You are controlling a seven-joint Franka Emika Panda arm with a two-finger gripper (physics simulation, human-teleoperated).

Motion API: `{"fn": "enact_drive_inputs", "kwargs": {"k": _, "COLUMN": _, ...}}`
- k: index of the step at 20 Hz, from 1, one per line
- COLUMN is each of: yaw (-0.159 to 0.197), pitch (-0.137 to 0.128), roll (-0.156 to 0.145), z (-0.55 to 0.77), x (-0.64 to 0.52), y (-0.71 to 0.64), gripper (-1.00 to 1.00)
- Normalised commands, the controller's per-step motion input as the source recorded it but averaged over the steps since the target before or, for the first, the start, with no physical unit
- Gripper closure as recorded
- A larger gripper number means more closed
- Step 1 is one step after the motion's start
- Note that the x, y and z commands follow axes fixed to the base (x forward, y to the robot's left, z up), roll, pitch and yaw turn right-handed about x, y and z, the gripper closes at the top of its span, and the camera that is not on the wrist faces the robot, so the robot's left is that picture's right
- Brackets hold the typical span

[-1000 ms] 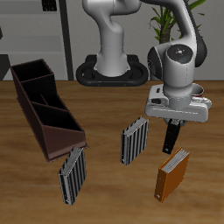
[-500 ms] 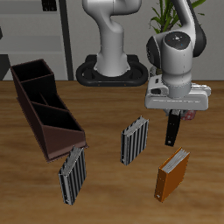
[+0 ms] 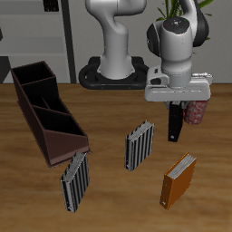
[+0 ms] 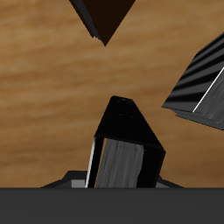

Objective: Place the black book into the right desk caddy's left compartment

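Note:
My gripper (image 3: pixel 176 111) is shut on the black book (image 3: pixel 175 123) and holds it upright in the air above the table, well above the orange book (image 3: pixel 178 179). In the wrist view the black book (image 4: pixel 122 144) hangs between my fingers, its white page edge showing. The right desk caddy (image 3: pixel 45 111), a long dark brown-maroon box with partitions, lies on the table far to the side of my gripper. One corner of the orange book shows in the wrist view (image 4: pixel 103 16).
Two grey-and-black striped books stand on the table, one (image 3: pixel 139 145) below and beside the held book, one (image 3: pixel 73 179) by the caddy's near end. A patterned mug (image 3: pixel 195 109) stands behind my gripper. The robot base (image 3: pixel 116 72) is at the back.
My gripper has risen with the black book and shifted slightly toward the caddy side. The book now hangs higher above the orange book, and the mug behind has come into view.

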Motion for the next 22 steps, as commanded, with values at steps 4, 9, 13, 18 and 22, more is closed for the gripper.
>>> {"fn": "enact_drive_inputs", "kwargs": {"k": 4, "yaw": 0.07, "pitch": -0.052, "roll": 0.031, "z": 0.25, "x": -0.18, "y": -0.11, "gripper": 1.0}}
{"fn": "enact_drive_inputs", "kwargs": {"k": 9, "yaw": 0.046, "pitch": -0.007, "roll": 0.01, "z": 0.2, "x": -0.13, "y": -0.15, "gripper": 1.0}}
{"fn": "enact_drive_inputs", "kwargs": {"k": 13, "yaw": 0.039, "pitch": 0.009, "roll": -0.005, "z": 0.16, "x": -0.11, "y": -0.14, "gripper": 1.0}}
{"fn": "enact_drive_inputs", "kwargs": {"k": 18, "yaw": 0.042, "pitch": -0.031, "roll": -0.014, "z": 0.19, "x": -0.12, "y": -0.11, "gripper": 1.0}}
{"fn": "enact_drive_inputs", "kwargs": {"k": 22, "yaw": 0.036, "pitch": -0.015, "roll": -0.011, "z": 0.15, "x": -0.11, "y": -0.07, "gripper": 1.0}}
